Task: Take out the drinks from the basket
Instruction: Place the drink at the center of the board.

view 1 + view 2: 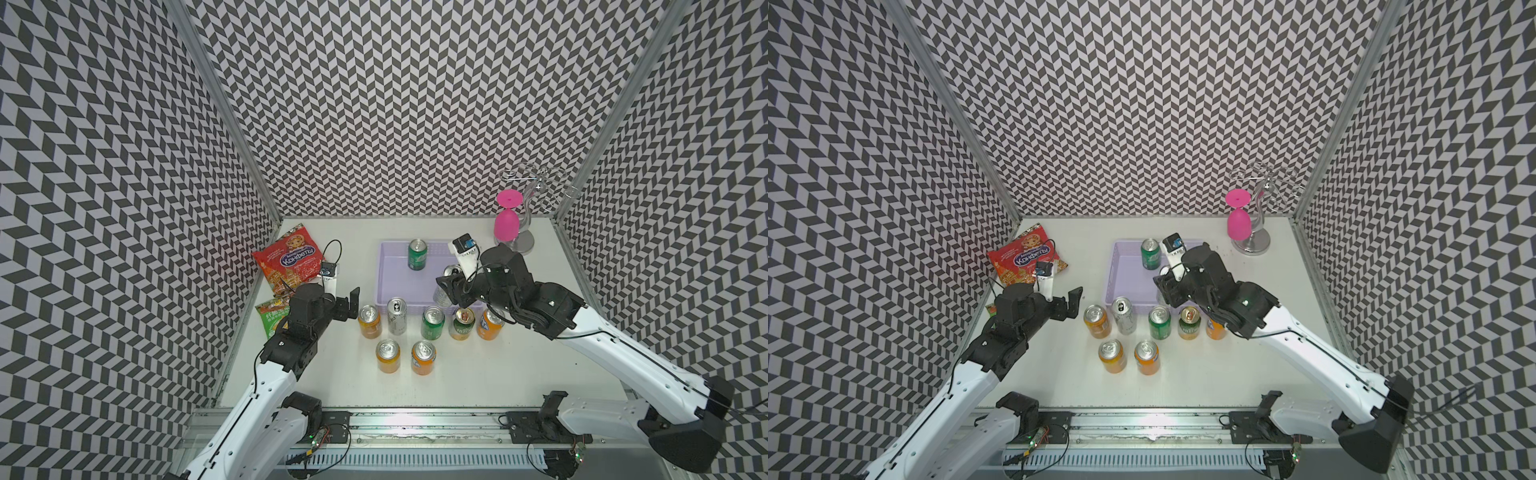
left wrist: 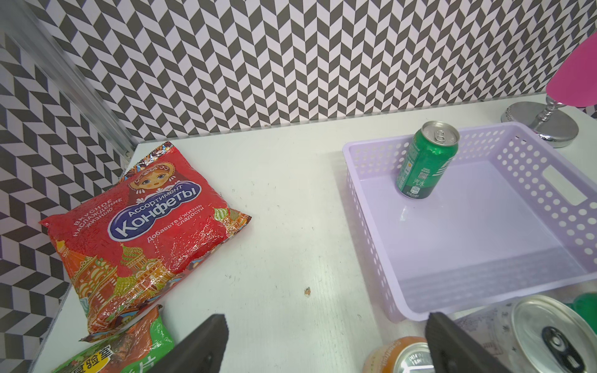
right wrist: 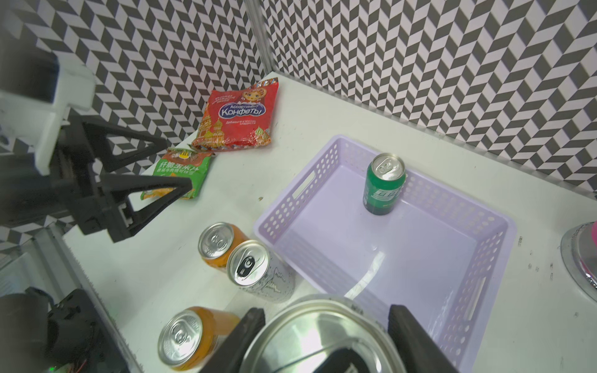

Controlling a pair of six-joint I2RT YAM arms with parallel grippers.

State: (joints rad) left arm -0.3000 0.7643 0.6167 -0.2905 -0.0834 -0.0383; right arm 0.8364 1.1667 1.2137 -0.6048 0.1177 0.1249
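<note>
7 drinks (image 1: 432,322) stand upright on the surface (image 1: 478,374) before the lavender basket (image 1: 381,270), seemingly already unloaded. The right end effector (image 3: 324,318) clamps a silver-topped can (image 3: 310,336) by its sides over the basket's near edge. The left end effector (image 2: 323,347) gapes wide, empty. 1 green can (image 1: 417,254), marked "汽水", stands inside. A red bag (image 2: 145,222) reads "Конфеты".

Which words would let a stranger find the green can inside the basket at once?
Look for the lavender basket on the white table. A green can stands upright inside it, by its far wall. The other plain green can stands outside, on the table.
</note>
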